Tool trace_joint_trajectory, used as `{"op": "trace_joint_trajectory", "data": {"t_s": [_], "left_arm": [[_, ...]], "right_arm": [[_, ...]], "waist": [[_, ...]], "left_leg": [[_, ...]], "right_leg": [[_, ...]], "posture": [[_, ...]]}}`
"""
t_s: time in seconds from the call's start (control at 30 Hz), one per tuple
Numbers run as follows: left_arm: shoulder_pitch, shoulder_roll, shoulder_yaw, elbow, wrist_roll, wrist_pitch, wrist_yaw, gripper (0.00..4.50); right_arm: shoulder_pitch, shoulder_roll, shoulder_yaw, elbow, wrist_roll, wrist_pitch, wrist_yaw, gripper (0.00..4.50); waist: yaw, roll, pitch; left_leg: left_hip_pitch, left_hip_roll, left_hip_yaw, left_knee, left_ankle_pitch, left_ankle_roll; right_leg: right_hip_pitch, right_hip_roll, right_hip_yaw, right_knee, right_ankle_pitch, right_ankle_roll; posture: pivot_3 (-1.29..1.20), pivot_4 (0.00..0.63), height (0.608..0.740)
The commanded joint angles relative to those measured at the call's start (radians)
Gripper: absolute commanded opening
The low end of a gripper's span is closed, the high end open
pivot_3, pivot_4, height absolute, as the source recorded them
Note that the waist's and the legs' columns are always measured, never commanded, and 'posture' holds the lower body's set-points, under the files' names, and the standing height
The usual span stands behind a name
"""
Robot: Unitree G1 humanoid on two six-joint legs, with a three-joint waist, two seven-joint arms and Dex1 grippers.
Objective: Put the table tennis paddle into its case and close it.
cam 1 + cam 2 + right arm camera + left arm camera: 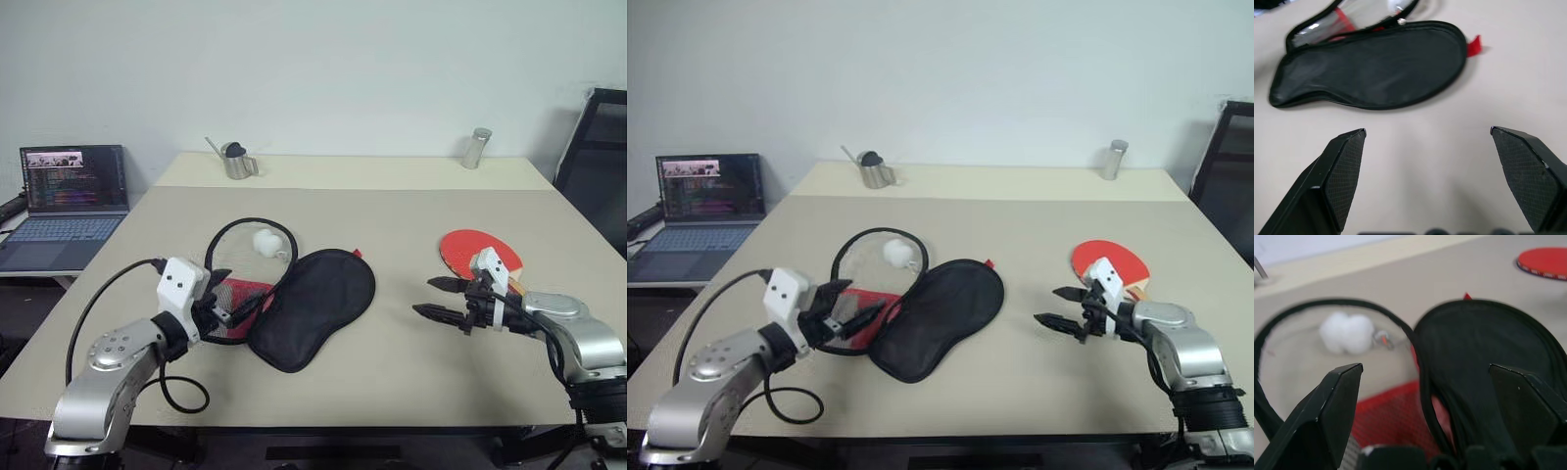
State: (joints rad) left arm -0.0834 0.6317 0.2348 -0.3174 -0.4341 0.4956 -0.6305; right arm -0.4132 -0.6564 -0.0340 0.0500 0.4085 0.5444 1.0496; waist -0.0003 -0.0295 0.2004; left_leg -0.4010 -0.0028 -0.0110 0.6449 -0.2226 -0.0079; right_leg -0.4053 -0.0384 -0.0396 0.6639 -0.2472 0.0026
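Paddle (pixel 477 251) flat, handle toward right gripper (pixel 441 299); case (pixel 315 305) diagonal.

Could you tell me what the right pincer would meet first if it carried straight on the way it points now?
Most likely the case. The open right pincer points across bare table toward its black side, with nothing between them. Since it angles slightly downward, it might touch the tabletop first; depth is hard to judge.
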Motion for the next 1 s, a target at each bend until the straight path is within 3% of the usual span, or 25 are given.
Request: {"op": "trace_joint_trajectory", "data": {"t_s": [0.03,0.3,0.5,0.77,1.0], "left_arm": [[0.009,0.008,0.004,-0.029,-0.006,-0.019,-0.021,4.50],[0.001,-0.003,0.067,0.052,0.023,-0.114,0.002,4.50],[0.033,0.013,0.079,0.056,-0.001,-0.127,-0.048,4.50],[-0.045,0.110,0.118,0.167,-0.069,-0.114,-0.190,4.50],[-0.198,0.128,0.071,0.239,-0.123,-0.020,-0.261,4.50]], "right_arm": [[0.013,-0.012,0.011,-0.063,0.013,0.010,0.010,4.49],[0.022,0.076,0.013,-0.176,0.054,0.068,-0.100,4.49],[0.068,0.088,0.104,-0.321,0.080,0.154,-0.104,4.49],[-0.006,0.264,0.134,-0.332,0.084,0.251,-0.305,4.49],[-0.013,0.390,0.142,-0.372,0.103,0.382,-0.482,4.49]], "waist": [[0.001,0.000,0.000],[-0.001,0.000,0.000],[0.002,-0.001,-0.001],[-0.002,-0.001,-0.001],[0.004,-0.003,-0.002]], "left_leg": [[0.000,0.000,0.000,0.000,0.000,0.000],[0.000,0.001,0.001,0.000,0.000,0.000],[0.000,0.001,0.001,0.000,0.000,0.000],[0.001,0.001,0.001,0.000,0.000,0.000],[-0.001,0.001,0.000,-0.001,0.000,0.000]], "right_leg": [[0.000,0.000,0.000,0.000,0.000,0.000],[0.000,0.000,0.000,0.000,-0.001,0.001],[0.000,0.000,0.000,-0.001,-0.001,0.001],[0.000,0.001,0.000,-0.001,0.000,0.000],[-0.001,0.000,0.000,-0.001,0.000,0.000]], "posture": [[0.00,0.150,0.740],[0.00,0.150,0.740],[0.00,0.150,0.740],[0.00,0.150,0.740],[0.00,0.150,0.740]]}}
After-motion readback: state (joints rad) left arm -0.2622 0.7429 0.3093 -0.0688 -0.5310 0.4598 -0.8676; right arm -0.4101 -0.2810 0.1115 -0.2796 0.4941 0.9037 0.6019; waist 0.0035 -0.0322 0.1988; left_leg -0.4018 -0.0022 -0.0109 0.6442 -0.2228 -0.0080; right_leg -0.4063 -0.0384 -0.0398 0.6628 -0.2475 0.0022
